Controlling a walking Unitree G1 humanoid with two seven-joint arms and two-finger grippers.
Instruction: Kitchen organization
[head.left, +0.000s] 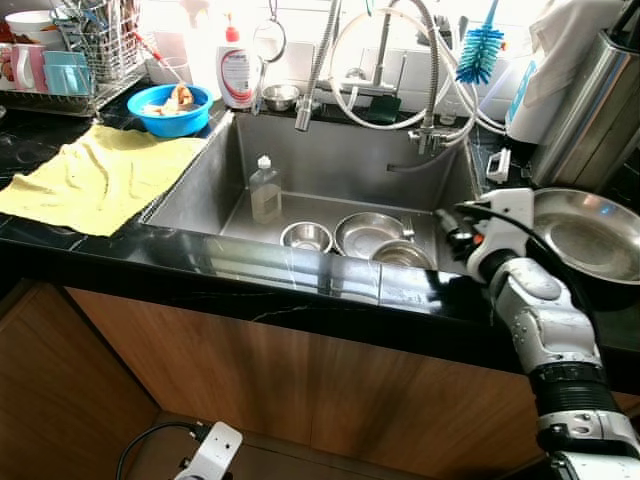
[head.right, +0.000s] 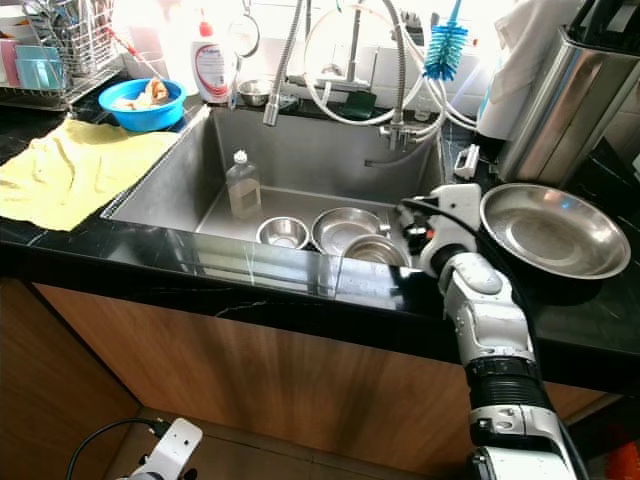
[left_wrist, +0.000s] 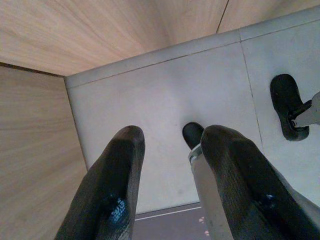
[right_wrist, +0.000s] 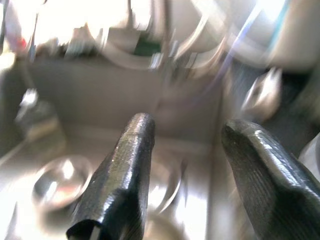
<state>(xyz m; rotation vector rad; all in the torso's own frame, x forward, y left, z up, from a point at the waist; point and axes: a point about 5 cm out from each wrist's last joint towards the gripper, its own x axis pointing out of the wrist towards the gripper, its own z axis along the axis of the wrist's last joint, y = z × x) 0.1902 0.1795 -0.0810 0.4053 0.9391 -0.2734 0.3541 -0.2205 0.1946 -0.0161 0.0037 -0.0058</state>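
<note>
Raised at the sink's right-hand front corner, the right gripper (right_wrist: 187, 165) is held with its two black fingers (right_wrist: 122, 175) spread wide and nothing between them; it is pointed over the steel sink (head.left: 200, 190), and its wrist view is blurred. Ahead of and below it, on the sink floor, three steel bowls are seen: a small bowl (head.left: 306, 236) farthest to its left, a wider bowl (head.left: 368, 232) beside that, and a third bowl (head.left: 402, 256) nearest the gripper, touching the wider one. Further to the gripper's left, a clear bottle (head.left: 265, 190) is stood upright on the sink floor, apart from the bowls. Just to the gripper's right, a wide steel pan (head.left: 590, 235) is rested on the black counter (head.left: 300, 275), with a tall steel appliance (head.left: 590, 105) behind it. Beyond the gripper, across the sink, a tap with looped hoses (head.left: 425, 100) and a blue bottle brush (head.left: 480, 50) are found. Far to its left, a yellow cloth (head.left: 90, 175) is spread on the counter, with a blue bowl (head.left: 170, 108), a soap dispenser (head.left: 237, 70) and a dish rack (head.left: 70, 60) behind it.

The left gripper (left_wrist: 170, 170) is hung low beside the wooden cabinet front (head.left: 250, 370), its fingers parted and empty, pointed at the pale floor tiles (left_wrist: 165, 95).
</note>
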